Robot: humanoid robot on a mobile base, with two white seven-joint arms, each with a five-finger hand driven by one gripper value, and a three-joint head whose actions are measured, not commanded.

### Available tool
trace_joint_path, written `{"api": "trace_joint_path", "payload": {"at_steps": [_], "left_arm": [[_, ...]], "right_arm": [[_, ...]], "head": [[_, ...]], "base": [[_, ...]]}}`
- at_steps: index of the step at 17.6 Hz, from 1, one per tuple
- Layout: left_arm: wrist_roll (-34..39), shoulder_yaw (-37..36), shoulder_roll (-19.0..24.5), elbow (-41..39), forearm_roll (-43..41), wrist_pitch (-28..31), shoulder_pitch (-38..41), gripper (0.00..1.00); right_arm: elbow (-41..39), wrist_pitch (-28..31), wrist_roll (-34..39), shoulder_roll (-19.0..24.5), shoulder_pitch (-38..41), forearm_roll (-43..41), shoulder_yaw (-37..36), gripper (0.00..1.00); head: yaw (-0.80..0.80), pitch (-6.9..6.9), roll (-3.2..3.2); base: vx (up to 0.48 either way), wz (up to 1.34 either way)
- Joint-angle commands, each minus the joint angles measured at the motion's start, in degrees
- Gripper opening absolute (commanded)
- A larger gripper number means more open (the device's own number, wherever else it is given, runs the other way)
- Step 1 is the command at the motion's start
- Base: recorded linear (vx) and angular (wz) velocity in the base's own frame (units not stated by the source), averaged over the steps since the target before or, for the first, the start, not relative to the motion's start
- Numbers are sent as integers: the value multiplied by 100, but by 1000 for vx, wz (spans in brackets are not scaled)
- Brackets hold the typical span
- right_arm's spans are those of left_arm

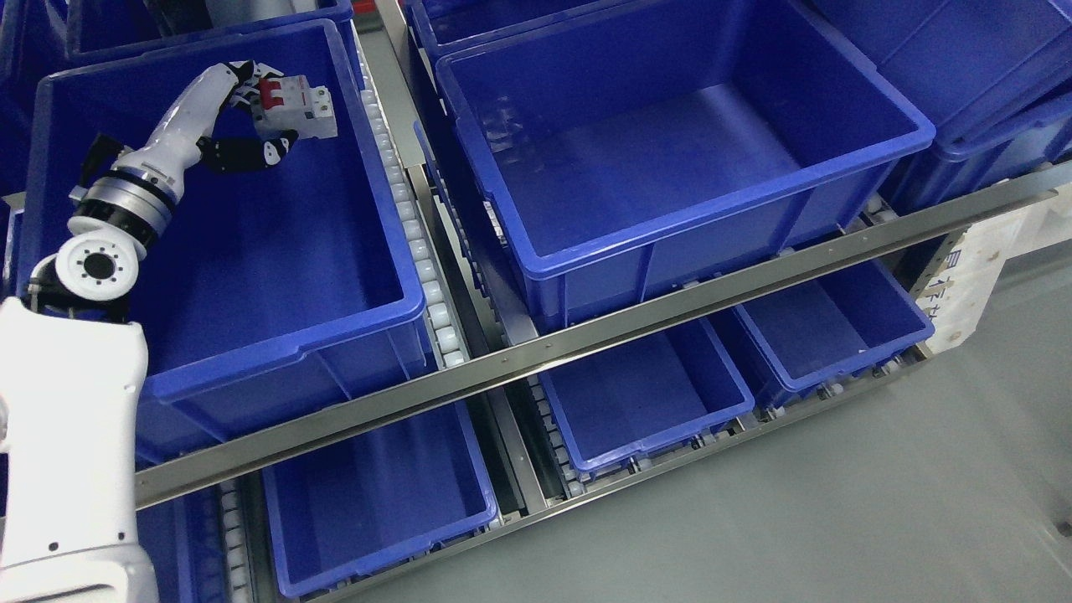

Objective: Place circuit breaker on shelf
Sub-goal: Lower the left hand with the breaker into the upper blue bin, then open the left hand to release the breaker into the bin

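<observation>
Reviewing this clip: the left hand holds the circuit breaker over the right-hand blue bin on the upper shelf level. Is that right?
Not quite. The head view shows the left hand holding the circuit breaker over the left-hand blue bin on the upper shelf level, not the right-hand one, which holds nothing visible.

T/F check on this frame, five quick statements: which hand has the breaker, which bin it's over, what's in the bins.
1. The left hand holds the breaker. True.
2. The breaker is over the right bin. False: it is inside the left bin, near the far wall.
3. The right bin holds no parts. True.
4. The breaker has red switches. True.
5. The right hand is reaching into a lower bin. False: no right hand is in view.
</observation>
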Motion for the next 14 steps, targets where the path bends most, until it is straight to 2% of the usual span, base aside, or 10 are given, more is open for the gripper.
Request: {"api": "trace_joint_path", "payload": {"at_steps": [1, 4, 7, 9, 11, 14], "left_arm": [[100, -1474, 108, 3335, -437, 11, -984, 15], [328, -1589, 107, 3803, -428, 37, -1239, 16], [337, -1502, 168, 3822, -428, 143, -1301, 25], [337, -1484, 186, 3813, -428, 152, -1318, 53], [337, -1493, 256, 3813, -428, 152, -1423, 58], [346, -1493, 291, 3795, -428, 152, -1564, 74]], "right_arm": [[0, 205, 12, -100, -1, -8, 114, 100], [0, 205, 3, -100, -1, 1, 114, 100], [0, 205, 12, -100, -1, 1, 114, 100], [0, 205, 3, -100, -1, 1, 114, 100], [0, 205, 12, -100, -1, 1, 114, 100], [0, 205, 3, -100, -1, 1, 114, 100]], "head": [[0, 0, 0], [0, 0, 0], [0, 0, 0], [0, 0, 0], [0, 0, 0], [0, 0, 0]], "base": [[-4, -71], [-1, -24], [-8, 6], [-7, 0], [0, 0], [0, 0]]}}
